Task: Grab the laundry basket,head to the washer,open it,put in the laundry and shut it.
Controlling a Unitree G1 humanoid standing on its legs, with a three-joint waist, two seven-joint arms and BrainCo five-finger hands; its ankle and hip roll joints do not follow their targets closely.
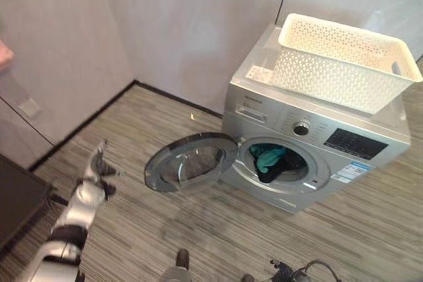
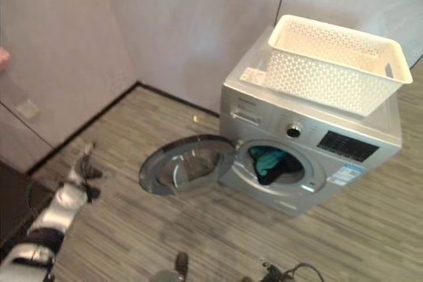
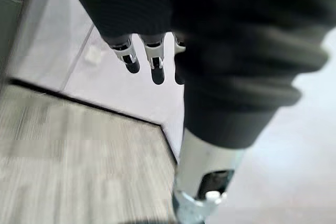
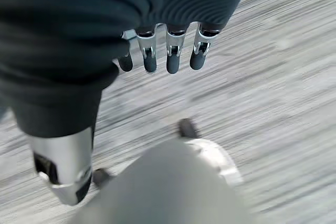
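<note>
The silver washer (image 1: 310,143) stands against the wall with its round door (image 1: 192,161) swung wide open to the left. Teal and black laundry (image 1: 269,160) lies in the drum opening. An empty white lattice laundry basket (image 1: 344,61) rests on top of the washer. My left hand (image 1: 99,168) is raised at the lower left, well left of the door and apart from it, fingers (image 3: 142,59) relaxed and holding nothing. My right hand (image 4: 173,51) hangs over the striped floor with straight fingers and nothing in it.
Striped grey floor (image 1: 165,222) spreads in front of the washer. Pale walls meet in a corner (image 1: 135,80) behind the open door. A dark piece of furniture (image 1: 16,203) stands at the lower left beside my left arm.
</note>
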